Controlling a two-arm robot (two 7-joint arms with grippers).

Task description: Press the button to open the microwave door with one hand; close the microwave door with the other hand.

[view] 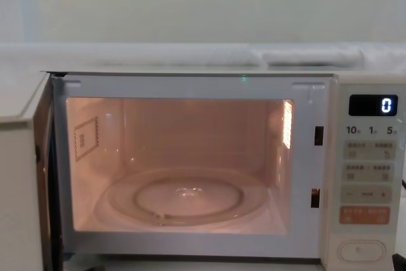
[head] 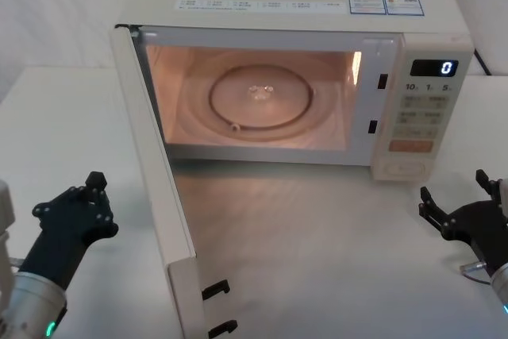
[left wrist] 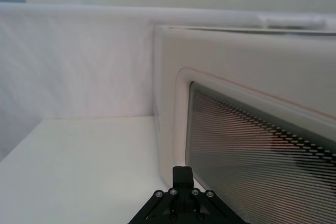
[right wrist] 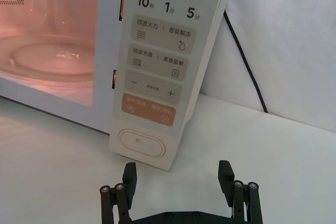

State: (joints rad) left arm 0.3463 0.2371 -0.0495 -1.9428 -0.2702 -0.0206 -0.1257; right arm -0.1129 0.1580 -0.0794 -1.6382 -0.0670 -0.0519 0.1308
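Head view: the door (head: 163, 188) hangs wide open, swung toward the robot's left, cavity lit. The left gripper (head: 79, 216) sits low just outside the door; whether its fingers are apart, I can't tell. The right gripper (head: 460, 212) waits spread, near the button (head: 405, 169).

Left wrist view: door window (left wrist: 262, 150) close ahead; a glancing push could slide off the panel.

Right wrist view: fingers (right wrist: 128, 174) spread, just short of the button (right wrist: 140, 143). Drifting forward would press it for nothing.

Chest view: the microwave (view: 209, 169) stands open; a hard shove could shift the whole oven or bounce the latch
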